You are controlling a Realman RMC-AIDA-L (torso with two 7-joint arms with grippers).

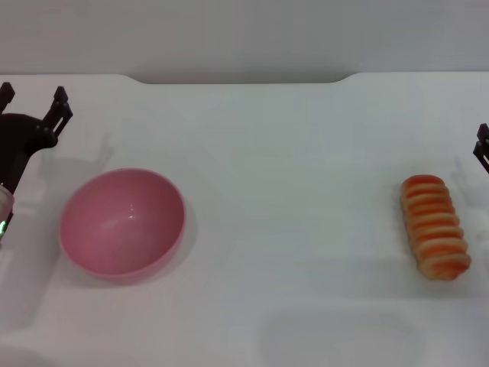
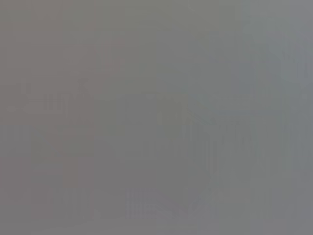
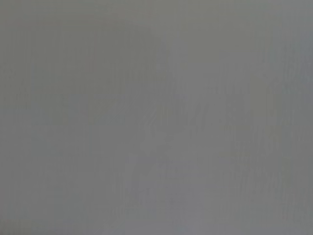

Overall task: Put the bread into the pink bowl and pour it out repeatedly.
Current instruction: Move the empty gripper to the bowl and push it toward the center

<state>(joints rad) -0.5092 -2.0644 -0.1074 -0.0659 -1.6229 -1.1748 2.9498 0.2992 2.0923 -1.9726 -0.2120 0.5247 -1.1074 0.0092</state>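
The pink bowl [image 1: 122, 222] stands upright on the white table [image 1: 290, 191] at the left, with nothing inside it. The bread [image 1: 435, 225], a ridged golden-orange loaf, lies on the table at the far right. My left gripper [image 1: 34, 98] hovers behind and to the left of the bowl, open and holding nothing. Just a dark sliver of my right gripper [image 1: 482, 150] shows at the right edge of the head view, slightly behind the bread. Both wrist views give only flat grey, with neither bowl nor bread in them.
The table's far edge [image 1: 244, 79] runs across the back, with a grey wall beyond it. Bare white tabletop spans the stretch between bowl and bread.
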